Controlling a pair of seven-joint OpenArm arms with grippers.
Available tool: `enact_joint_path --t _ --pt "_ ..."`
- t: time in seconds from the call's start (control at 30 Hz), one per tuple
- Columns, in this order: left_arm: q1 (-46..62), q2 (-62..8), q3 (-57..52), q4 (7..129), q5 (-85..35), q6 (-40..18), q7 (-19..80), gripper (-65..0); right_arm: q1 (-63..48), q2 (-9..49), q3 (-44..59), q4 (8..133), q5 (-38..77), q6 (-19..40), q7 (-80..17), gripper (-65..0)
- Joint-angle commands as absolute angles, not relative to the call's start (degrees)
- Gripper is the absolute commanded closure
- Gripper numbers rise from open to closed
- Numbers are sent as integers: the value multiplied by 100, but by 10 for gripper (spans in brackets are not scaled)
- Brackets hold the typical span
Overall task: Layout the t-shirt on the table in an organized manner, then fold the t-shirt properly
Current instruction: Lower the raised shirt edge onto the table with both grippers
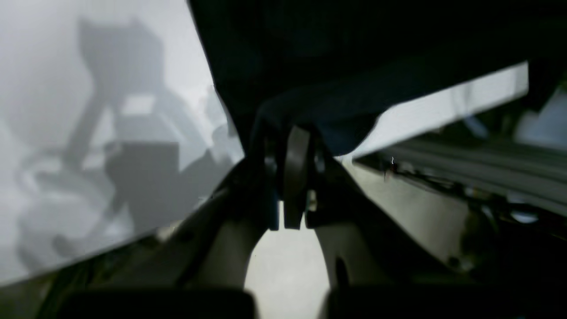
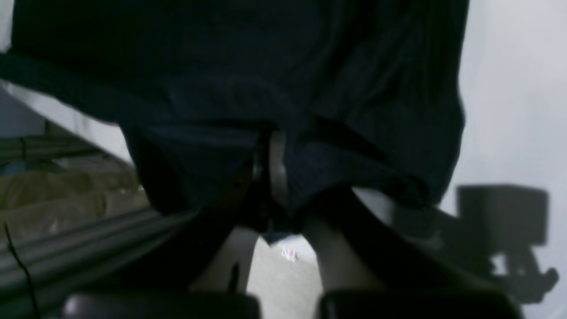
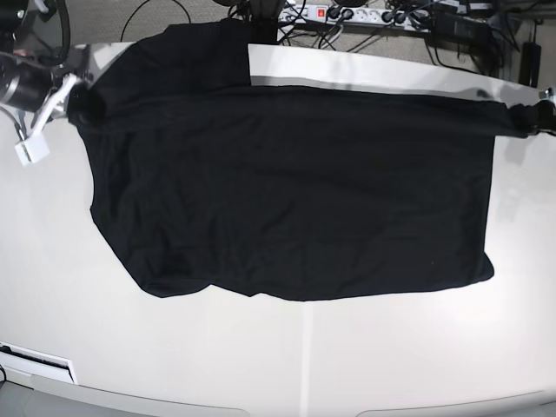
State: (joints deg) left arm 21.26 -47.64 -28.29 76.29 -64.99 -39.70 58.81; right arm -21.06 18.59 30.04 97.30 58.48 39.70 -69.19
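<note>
The t-shirt lies spread across the far half of the bench, black, mostly flat w/ soft wrinkles; its far edge is pulled taut in a near-straight line between the two arms. One part of the cloth, at the far side toward the base view's left, hangs over the bench's far edge; the near hem sags in a shallow curve, lower corner rounded at the left of that view. Left pincer, seen at the right edge of the base view, is pressed together on a bunched bit of the shirt's edge: in the left wrist view the dark fabric wraps over the fingertips and drapes up and away, w/ white bench beside it and the arm's shadow on it. Right pincer, at the far left of the base view, is likewise pinching the shirt, jaws together w/ cloth folded round them; fabric fills most of the right wrist view, hanging in loose pleats. A white tag-like piece hangs by the right arm, just off the shirt. Beyond the bench's far edge, on the floor, a power strip w/ cables. No containers in view. Near half of the bench is glossy white.
</note>
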Motion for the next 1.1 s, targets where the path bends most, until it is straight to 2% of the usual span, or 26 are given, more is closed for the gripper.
enact_joint_path --t 0.0,0.5,0.53,0.6,0.67,0.7,0.9,1.07 --pt "2106 -4888 -2893 7677 -6479 -4000 5776 0 -2018 1970 3037 9732 5929 4000 -6812 0" --pt "1675 -4764 -2893 7675 -6276 -4000 5402 0 -1594 1970 3026 9459 5841 4000 -6661 0" --pt "1599 -4764 -2893 7675 -6276 -4000 5404 -52 -1542 1973 3026 9459 5808 4000 -6665 -53" --pt "1485 -4770 -2893 7675 -6276 -4000 5406 -208 -1435 2008 3028 9461 5734 4000 -6694 -204" --pt "1441 -4759 -2893 7677 -6285 -4000 5402 -306 -1409 2075 3037 9478 5719 4000 -6711 -315" --pt "1441 -4744 -2893 7677 -6283 -4000 5404 -316 -1415 2110 3039 9483 5776 4000 -6735 -333" --pt "1444 -4495 -2893 7673 -5741 -4000 5404 -316 -1605 2123 3048 9480 5885 4000 -7137 -332" --pt "1444 -4233 -2893 7671 -5636 -4000 5404 -316 -2132 1872 3041 9467 5992 4000 -7061 -332"
